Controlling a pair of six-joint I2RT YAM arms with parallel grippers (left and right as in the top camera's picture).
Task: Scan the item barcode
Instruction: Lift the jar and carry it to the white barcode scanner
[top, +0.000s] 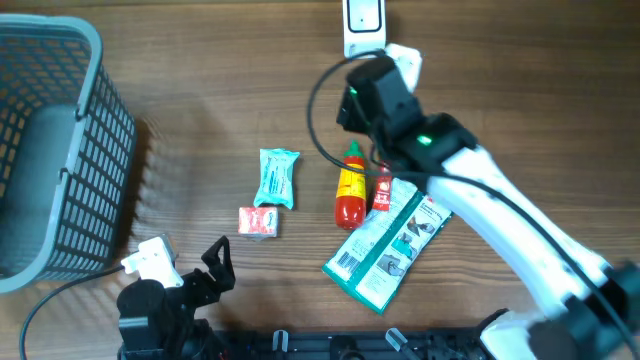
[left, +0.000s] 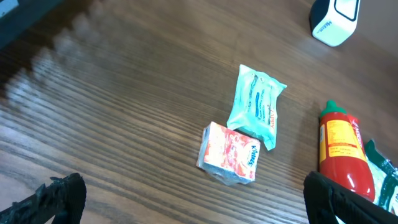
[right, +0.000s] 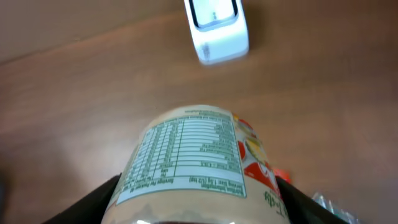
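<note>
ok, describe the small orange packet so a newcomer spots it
Start at the grey basket on the left, then look right to the items mid-table. The orange packet lies at the near end of the teal wipes pack: squarish, boxy, leftmost.

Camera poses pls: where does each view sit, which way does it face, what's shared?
Overhead: above the table, looking straight down; left arm, right arm and basket show.
Left wrist: low over the table, facing the tissue pack, wipes pack and sauce bottle; the open left fingers frame the bottom corners.
Right wrist: faces the scanner past a nutrition-labelled container gripped between the right fingers.
Shared: the scanner appears in all three.
</note>
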